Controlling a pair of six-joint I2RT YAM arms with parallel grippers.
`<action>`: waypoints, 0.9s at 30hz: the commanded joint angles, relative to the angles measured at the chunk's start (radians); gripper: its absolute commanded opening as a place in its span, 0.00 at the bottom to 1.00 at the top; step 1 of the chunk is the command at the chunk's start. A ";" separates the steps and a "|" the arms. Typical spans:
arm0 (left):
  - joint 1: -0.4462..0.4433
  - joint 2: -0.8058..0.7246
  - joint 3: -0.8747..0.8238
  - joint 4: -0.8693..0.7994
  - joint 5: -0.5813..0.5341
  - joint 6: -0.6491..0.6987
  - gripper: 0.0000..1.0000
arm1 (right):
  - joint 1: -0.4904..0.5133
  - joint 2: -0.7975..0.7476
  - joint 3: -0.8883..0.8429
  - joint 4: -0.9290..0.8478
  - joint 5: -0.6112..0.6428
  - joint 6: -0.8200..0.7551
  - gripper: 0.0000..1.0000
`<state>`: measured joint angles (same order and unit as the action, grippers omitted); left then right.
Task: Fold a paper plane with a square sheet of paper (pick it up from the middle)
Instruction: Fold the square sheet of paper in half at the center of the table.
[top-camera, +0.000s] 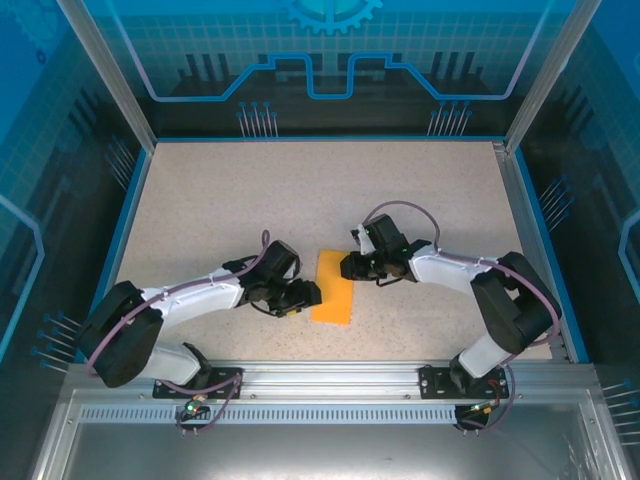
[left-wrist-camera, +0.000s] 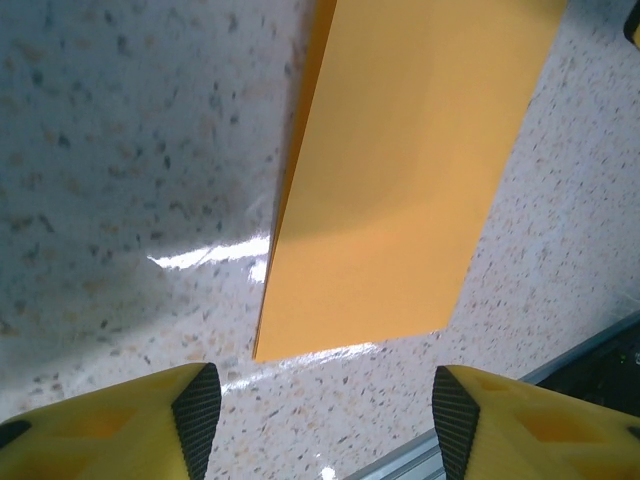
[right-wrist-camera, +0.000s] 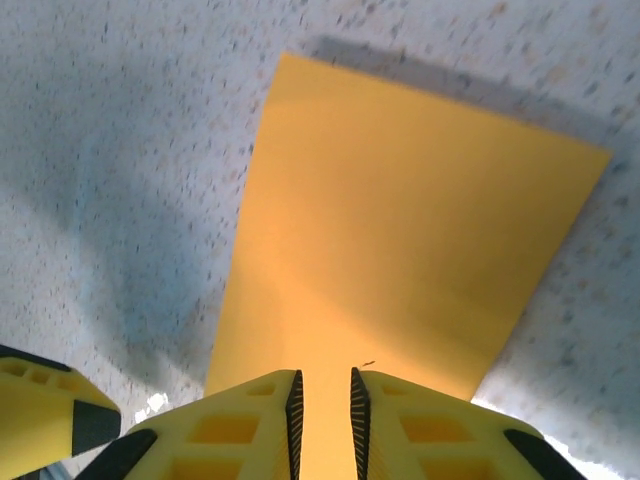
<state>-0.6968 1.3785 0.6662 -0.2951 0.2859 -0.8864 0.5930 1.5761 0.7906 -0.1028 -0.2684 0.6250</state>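
The square sheet of paper (top-camera: 333, 288) lies flat on the speckled table as a narrow orange-yellow rectangle, apparently folded in half. My left gripper (top-camera: 303, 297) sits low at its left edge near the near corner. In the left wrist view it (left-wrist-camera: 327, 410) stands open, with bare table between the fingers and the paper (left-wrist-camera: 400, 170) just ahead. My right gripper (top-camera: 347, 267) is at the paper's far right side. In the right wrist view its jaws (right-wrist-camera: 323, 420) stand a narrow slit apart over the paper (right-wrist-camera: 400, 250), gripping nothing I can see.
An aluminium rail (top-camera: 330, 375) runs along the near table edge, on the near side of the left gripper (left-wrist-camera: 590, 350). Blue frame walls (top-camera: 130, 190) enclose the table on the left, right and back. Bare speckled surface (top-camera: 300, 190) stretches beyond the paper.
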 joint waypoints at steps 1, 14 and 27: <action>-0.028 -0.026 -0.031 -0.016 -0.022 -0.059 0.61 | 0.032 -0.035 -0.059 -0.032 0.008 0.033 0.23; -0.101 0.019 -0.044 0.081 -0.038 -0.121 0.60 | 0.083 -0.077 -0.183 0.025 0.014 0.083 0.18; -0.125 0.043 -0.057 0.092 -0.079 -0.137 0.60 | 0.090 -0.078 -0.240 0.049 0.032 0.087 0.15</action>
<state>-0.8127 1.4036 0.6186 -0.2207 0.2310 -1.0042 0.6670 1.5040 0.5785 -0.0460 -0.2485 0.7036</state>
